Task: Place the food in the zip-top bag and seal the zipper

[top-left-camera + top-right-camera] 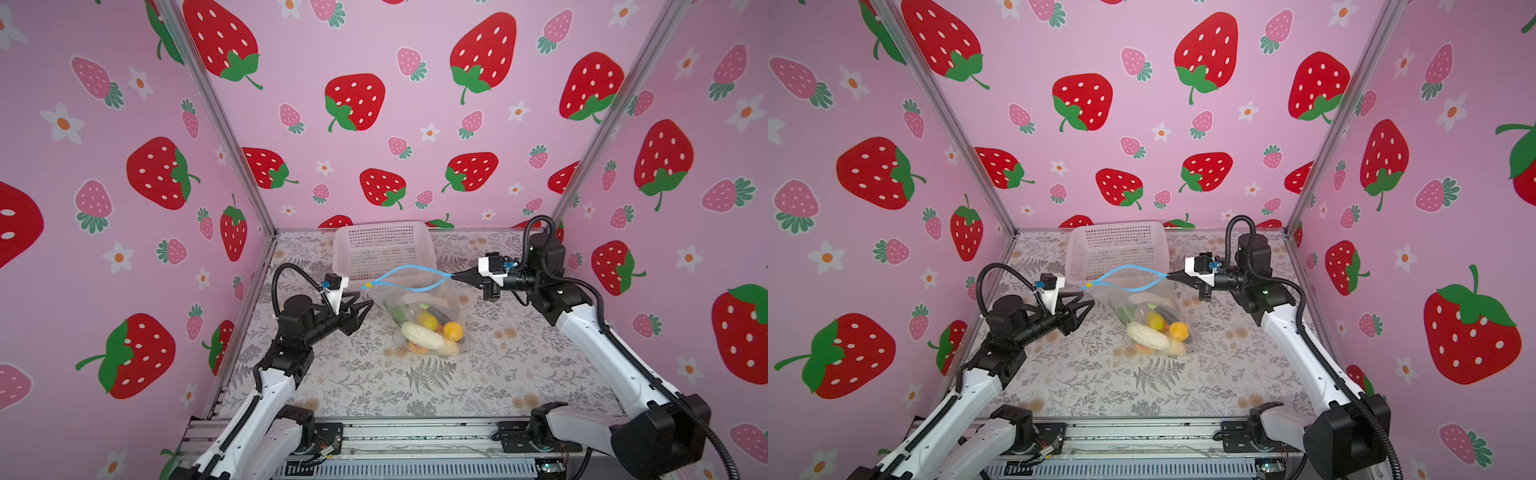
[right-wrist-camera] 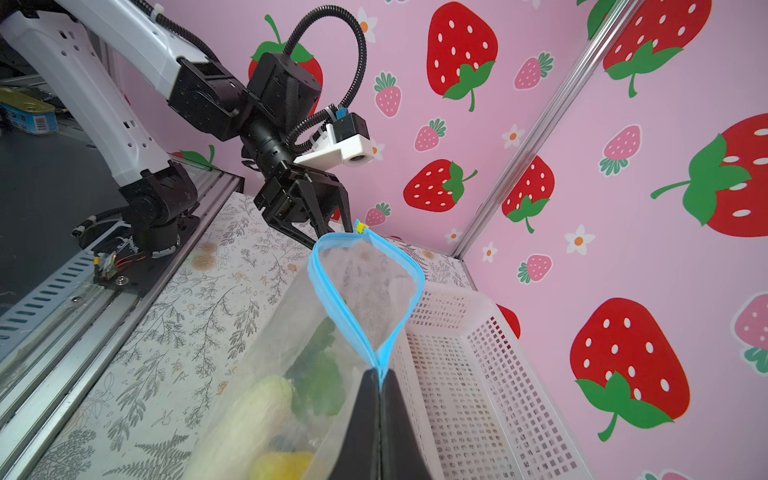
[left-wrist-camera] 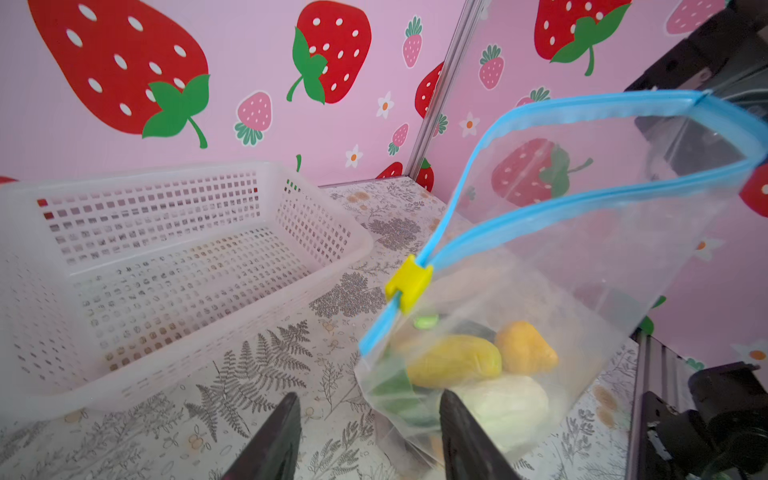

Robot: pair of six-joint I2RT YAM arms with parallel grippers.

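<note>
The clear zip-top bag (image 1: 419, 307) hangs from my right gripper (image 1: 454, 275), which is shut on the right end of the light-blue zipper (image 1: 409, 268). The zipper gapes in a loop, with its yellow slider (image 3: 409, 282) at the left end. The food (image 1: 432, 332) lies in the bag's bottom on the table: a white radish (image 3: 507, 405), a yellow piece (image 3: 453, 361), an orange (image 3: 525, 347) and green leaves (image 2: 320, 382). My left gripper (image 1: 365, 300) is open just left of the bag, below the slider, gripping nothing.
A white mesh basket (image 1: 382, 245) stands behind the bag against the back wall, with nothing visible in it. Pink strawberry walls close three sides. The floral tabletop (image 1: 374, 386) stretches in front of the bag, with a metal rail along its front edge.
</note>
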